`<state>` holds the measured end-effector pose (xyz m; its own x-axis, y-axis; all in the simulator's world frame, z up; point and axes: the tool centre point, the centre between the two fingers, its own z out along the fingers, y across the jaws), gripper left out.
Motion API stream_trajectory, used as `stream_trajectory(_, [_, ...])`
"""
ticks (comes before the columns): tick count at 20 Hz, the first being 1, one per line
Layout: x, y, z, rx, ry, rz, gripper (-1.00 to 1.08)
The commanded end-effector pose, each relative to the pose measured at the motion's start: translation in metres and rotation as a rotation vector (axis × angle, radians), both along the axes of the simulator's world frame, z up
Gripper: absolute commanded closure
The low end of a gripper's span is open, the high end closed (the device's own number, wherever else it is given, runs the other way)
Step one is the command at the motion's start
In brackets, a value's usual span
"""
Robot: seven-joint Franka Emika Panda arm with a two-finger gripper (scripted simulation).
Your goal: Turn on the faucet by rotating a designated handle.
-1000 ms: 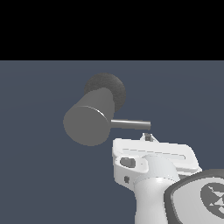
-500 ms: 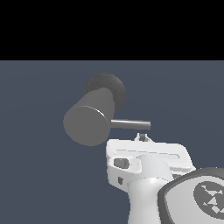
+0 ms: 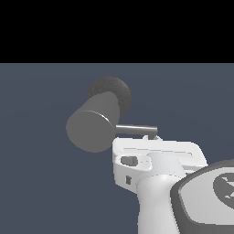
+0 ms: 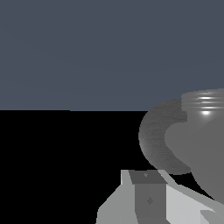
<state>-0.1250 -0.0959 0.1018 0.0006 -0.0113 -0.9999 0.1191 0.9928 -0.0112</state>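
The faucet (image 3: 91, 130) is a thick grey cylinder with a flat round end, on a darker speckled round base (image 3: 114, 90). The handle (image 3: 137, 129) is a thin shiny rod that sticks out of the cylinder toward the exterior view's right. My white gripper (image 3: 154, 137) is just below the rod's outer end. Its body hides the fingers, and only a small dark tip shows at the rod. In the wrist view the faucet's cylinder (image 4: 205, 144) and speckled base (image 4: 153, 140) are close ahead, beyond one grey finger (image 4: 148, 197). The handle is at the upper right of the wrist view.
The faucet stands on a plain blue-grey surface (image 3: 41, 183). My arm's dark wrist link (image 3: 205, 196) fills the lower corner on the exterior view's right. Black background lies above the surface.
My gripper has shifted a little toward the exterior view's left, under the handle's end. The faucet and handle have not visibly turned.
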Motion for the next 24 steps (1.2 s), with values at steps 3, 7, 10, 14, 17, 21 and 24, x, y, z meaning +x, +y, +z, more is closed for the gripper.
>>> stream_trajectory(3, [-0.001, 0.0, 0.015, 0.001, -0.001, 0.001, 1.08])
stream_trajectory(7, [-0.001, -0.001, 0.027, 0.003, 0.0, 0.001, 1.08])
stream_trajectory(10, [-0.001, -0.001, 0.036, 0.004, 0.001, 0.001, 1.08])
stream_trajectory(14, [-0.003, -0.015, 0.019, -0.003, 0.041, -0.025, 1.08])
stream_trajectory(17, [-0.002, -0.011, 0.031, -0.002, 0.035, -0.021, 1.08])
stream_trajectory(21, [-0.001, -0.005, 0.045, -0.001, 0.028, -0.016, 1.08])
stream_trajectory(24, [-0.001, 0.0, 0.056, 0.0, 0.023, -0.013, 1.08])
